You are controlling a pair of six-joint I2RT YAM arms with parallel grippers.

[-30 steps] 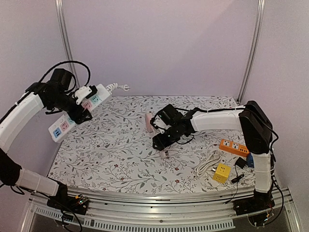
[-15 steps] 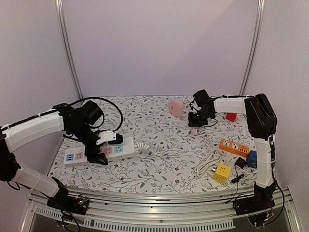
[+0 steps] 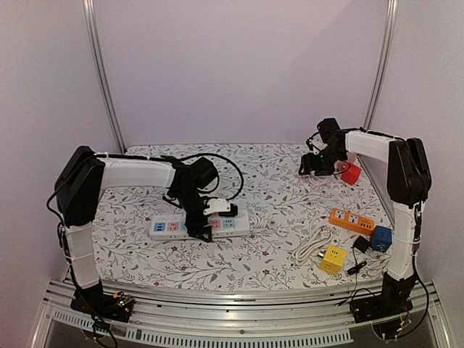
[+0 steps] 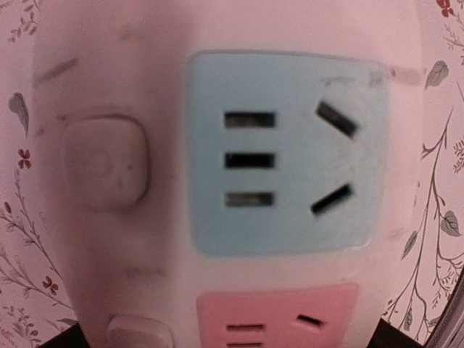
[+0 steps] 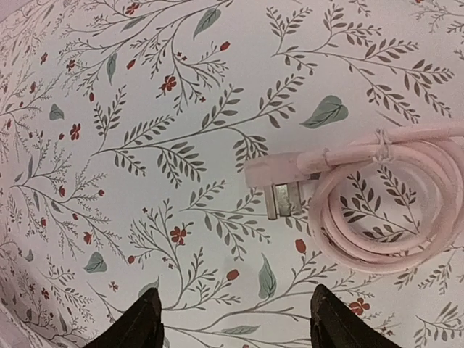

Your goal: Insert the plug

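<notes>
Your left gripper had set the strip down just left of the table's centre, still clamping it. Your right gripper hovered, jaws apart, over the plug at the back-right corner.

Left arm and right arm have white shells, black joints, looping black cables; right gripper black
</notes>
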